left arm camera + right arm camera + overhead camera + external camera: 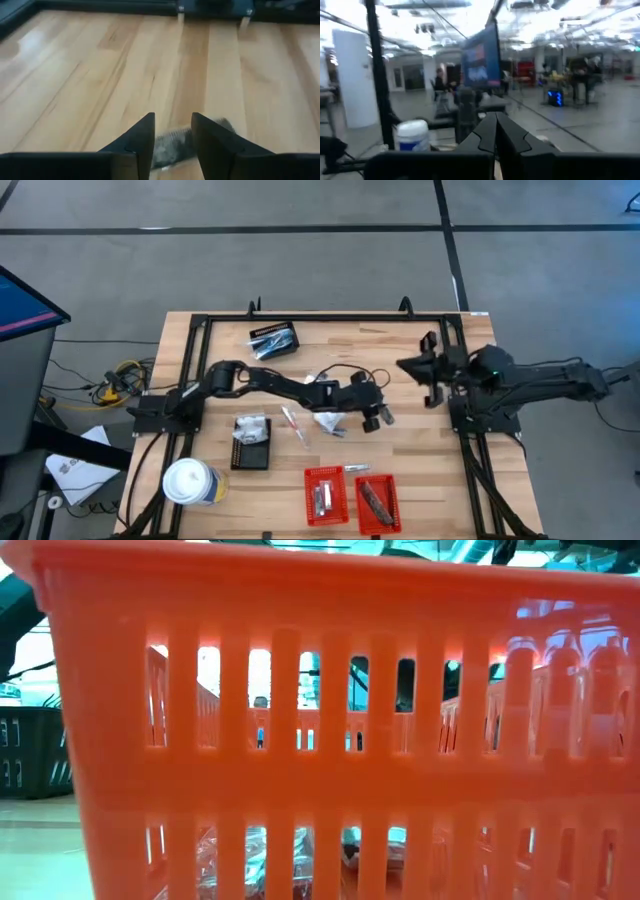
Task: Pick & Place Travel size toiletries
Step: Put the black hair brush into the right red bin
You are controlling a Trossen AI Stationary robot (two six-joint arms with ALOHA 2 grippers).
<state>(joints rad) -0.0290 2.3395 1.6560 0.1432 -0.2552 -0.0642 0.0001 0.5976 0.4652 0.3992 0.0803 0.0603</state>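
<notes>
My left gripper [376,418] is open and reaches low over the middle of the table. A silvery finger-length item [172,145] lies below and between its fingers and runs behind one of them; it also shows in the high view [386,417]. A thin pinkish tube [293,423] and white packets [330,423] lie flat on the wood just left of it. A small silvery item [357,469] lies near the red baskets. My right gripper [495,131] is shut and empty, raised at the table's right side [430,370]. My left gripper comes down at the silvery item [172,145] slanting from above, one finger on each side of its near part. The item lies across the gap and passes behind one finger [207,137]. I cannot tell whether the fingers touch it.
Two red slotted baskets [325,495] [378,502] stand at the near edge, each with items inside; one fills the low view [320,740]. One black basket [272,340] stands at the far side and another [250,444] at the left. A white lidded cup [190,481] stands near left.
</notes>
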